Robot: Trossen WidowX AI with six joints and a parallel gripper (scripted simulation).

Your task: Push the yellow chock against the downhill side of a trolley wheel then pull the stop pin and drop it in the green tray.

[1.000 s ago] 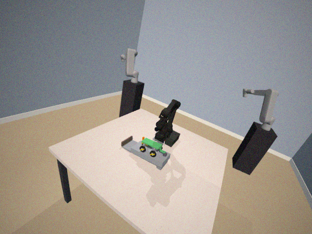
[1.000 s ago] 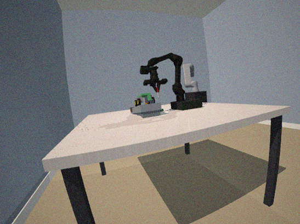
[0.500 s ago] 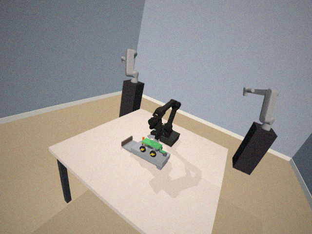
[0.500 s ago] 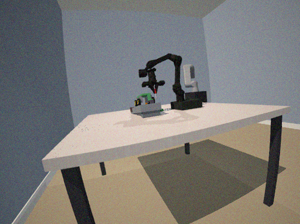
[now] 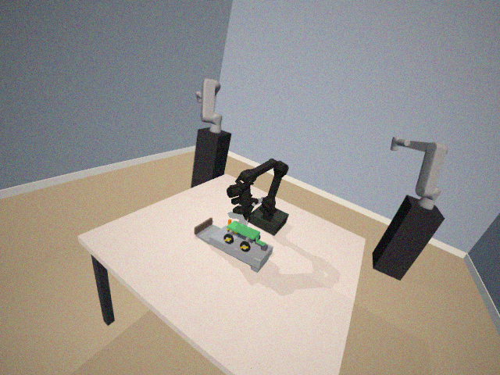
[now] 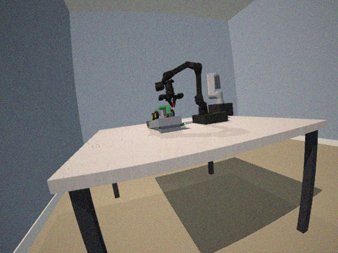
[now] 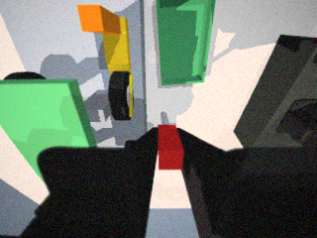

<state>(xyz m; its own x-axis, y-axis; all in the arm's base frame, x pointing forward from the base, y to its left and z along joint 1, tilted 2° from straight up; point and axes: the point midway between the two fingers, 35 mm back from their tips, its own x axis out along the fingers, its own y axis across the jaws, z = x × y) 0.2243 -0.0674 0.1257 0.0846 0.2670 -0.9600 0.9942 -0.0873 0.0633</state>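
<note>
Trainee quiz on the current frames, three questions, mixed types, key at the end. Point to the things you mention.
1. True or false: the stop pin (image 6: 173, 105) (image 7: 170, 148) is lying in the green tray (image 7: 182, 50).
2. Multiple choice: what colour is the handle of the chock (image 5: 230, 221) (image 7: 116, 52)? A) blue B) orange C) white
3. Fill in the blank: the gripper (image 5: 242, 221) (image 6: 173, 103) (image 7: 165, 132) is shut on the pin's ____ head.

Key: 1. False; 2. B; 3. red

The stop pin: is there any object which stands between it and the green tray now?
Nothing visible stands in the way. In the wrist view, the red-headed pin is between the jaws, and only bare surface shows between it and the tray. The trolley is off to one side.
</note>
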